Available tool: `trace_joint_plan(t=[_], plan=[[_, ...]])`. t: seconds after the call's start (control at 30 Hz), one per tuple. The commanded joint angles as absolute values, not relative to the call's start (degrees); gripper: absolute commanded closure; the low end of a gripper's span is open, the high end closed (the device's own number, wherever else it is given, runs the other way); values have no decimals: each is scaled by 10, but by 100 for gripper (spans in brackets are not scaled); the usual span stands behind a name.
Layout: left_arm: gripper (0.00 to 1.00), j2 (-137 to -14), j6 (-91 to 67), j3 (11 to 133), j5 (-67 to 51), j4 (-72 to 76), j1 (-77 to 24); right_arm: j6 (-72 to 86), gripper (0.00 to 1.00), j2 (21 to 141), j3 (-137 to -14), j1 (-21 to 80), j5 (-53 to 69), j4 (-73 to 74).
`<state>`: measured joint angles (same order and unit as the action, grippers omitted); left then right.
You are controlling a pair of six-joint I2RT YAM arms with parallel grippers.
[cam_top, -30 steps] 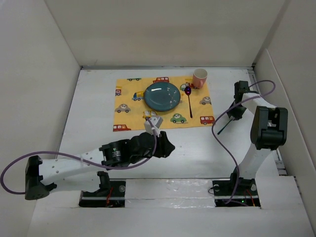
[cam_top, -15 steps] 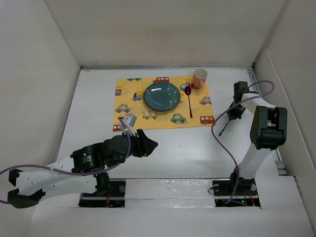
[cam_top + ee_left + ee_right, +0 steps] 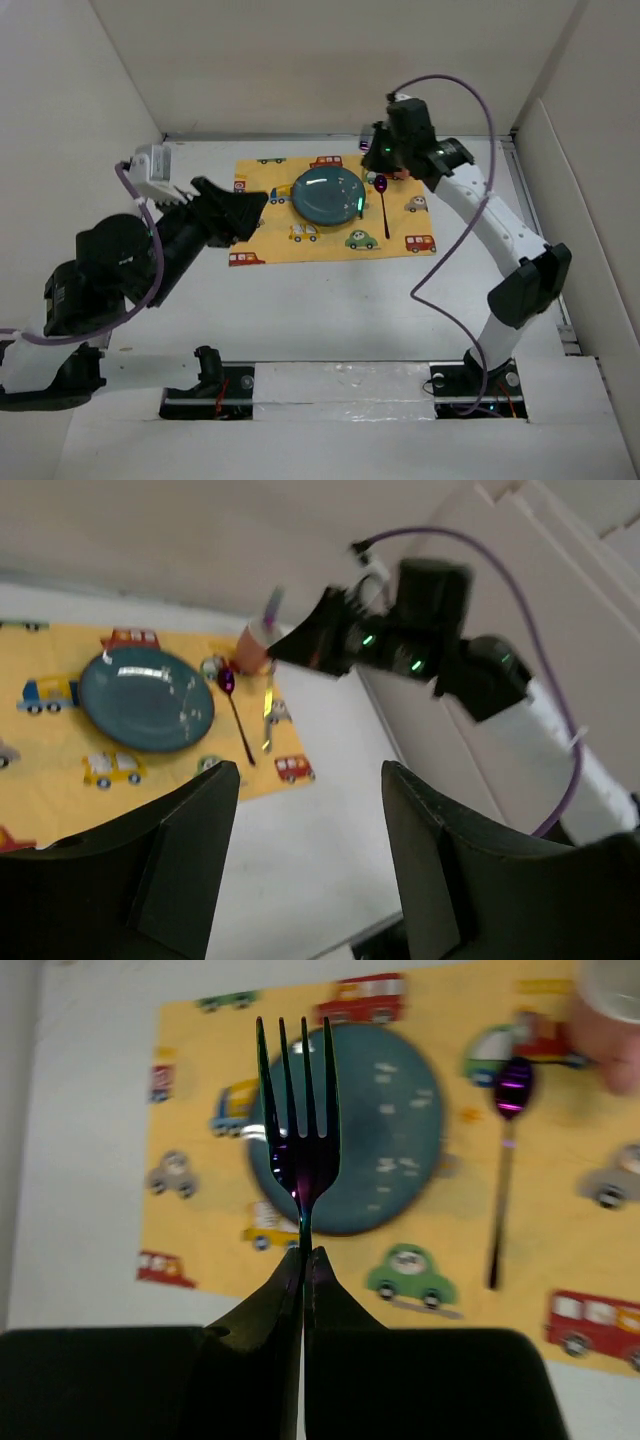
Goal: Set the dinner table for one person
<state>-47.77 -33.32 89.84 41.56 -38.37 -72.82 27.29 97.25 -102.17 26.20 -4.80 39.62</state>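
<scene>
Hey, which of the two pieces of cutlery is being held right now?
The fork, pinched by its handle in the shut right gripper. The spoon lies loose on the yellow mat, right of the plate.

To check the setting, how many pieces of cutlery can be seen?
2. The fork is clamped in the right gripper above the plate; the spoon lies on the mat beside it.

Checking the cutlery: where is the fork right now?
Right wrist view, centre: the fork is pinched in the right gripper, its tines showing against the left half of the plate.
</scene>
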Motion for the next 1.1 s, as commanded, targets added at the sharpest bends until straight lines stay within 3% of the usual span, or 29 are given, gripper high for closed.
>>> trace_joint_plan(t=[0.0, 0.13, 0.17, 0.2, 0.23, 0.27, 0.3, 0.33, 0.47, 0.57, 1.07], plan=[[43, -611, -227, 1018, 476, -374, -729, 286, 100, 1063, -1106, 339, -7, 438], [39, -697, -169, 1096, 427, -323, -716, 309, 100, 1170, -1229, 410, -14, 439], [39, -720, -167, 1163, 408, -316, -702, 315, 100, 1190, -1270, 421, -15, 438], [38, -783, -170, 1215, 362, -337, -667, 322, 100, 1209, -1289, 439, -20, 436], [38, -822, -189, 1284, 179, -366, -547, 326, 100, 1249, -1309, 447, -25, 438], [39, -889, -234, 1402, 103, -397, -501, 331, 100, 1267, -1346, 453, -28, 439], [41, -893, -242, 1411, 80, -405, -495, 341, 100, 1286, -1363, 460, -31, 439], [41, -883, -237, 1390, 95, -396, -495, 345, 100, 1315, -1375, 469, -36, 438], [43, -716, -248, 1092, 147, -294, -521, 359, 100, 1373, -1414, 483, -61, 408], [44, -632, -272, 975, 149, -229, -526, 372, 100, 1423, -1456, 489, -76, 412], [45, -637, -263, 934, 109, -225, -526, 403, 100, 1526, -1523, 456, -98, 352]])
